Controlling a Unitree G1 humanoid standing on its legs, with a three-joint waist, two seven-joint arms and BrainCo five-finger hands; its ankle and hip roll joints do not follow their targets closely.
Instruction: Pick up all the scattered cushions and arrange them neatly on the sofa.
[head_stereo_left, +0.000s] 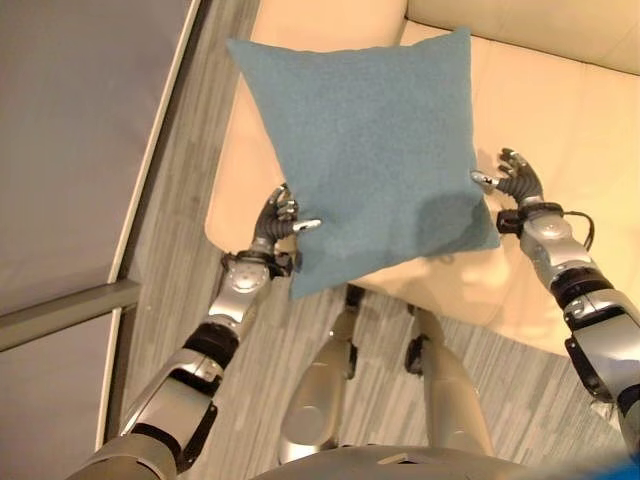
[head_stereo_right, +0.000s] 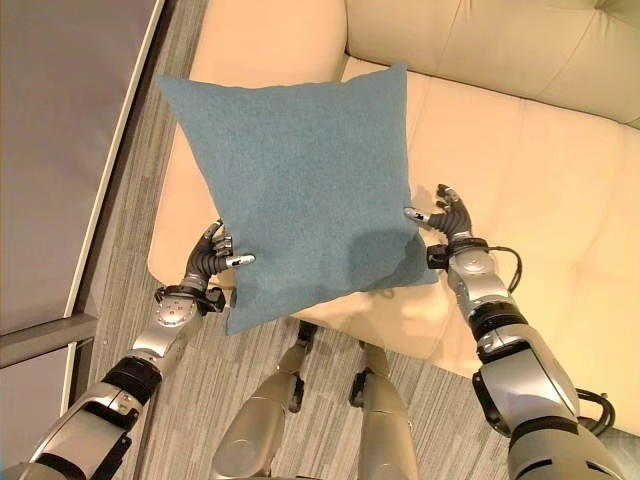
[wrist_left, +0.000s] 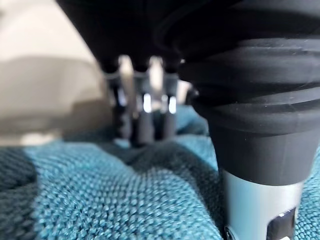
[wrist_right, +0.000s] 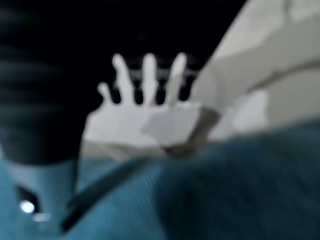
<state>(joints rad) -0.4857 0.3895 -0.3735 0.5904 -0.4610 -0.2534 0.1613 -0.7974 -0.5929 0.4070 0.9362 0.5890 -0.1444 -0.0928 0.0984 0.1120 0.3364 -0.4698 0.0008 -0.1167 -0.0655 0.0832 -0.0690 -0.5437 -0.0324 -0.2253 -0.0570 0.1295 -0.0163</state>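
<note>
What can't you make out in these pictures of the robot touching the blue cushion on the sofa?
- Eye views: the blue cushion hides the sofa seat beneath it.
- Right wrist view: too blurred to show how the right hand touches the cushion.
- Left wrist view: the dark cover blocks much of the left hand.
- Other cushions: frame edges cut off the surrounding floor.

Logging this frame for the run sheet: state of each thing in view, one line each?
teal cushion: resting on the sofa, jutting over the seat edge, tilted, an open hand at each side.
left hand: open, thumb on the cushion's lower left edge.
right hand: thumb on the cushion's right edge, fingers spread.
sofa: cream, nothing else lying on the visible seat.
</note>
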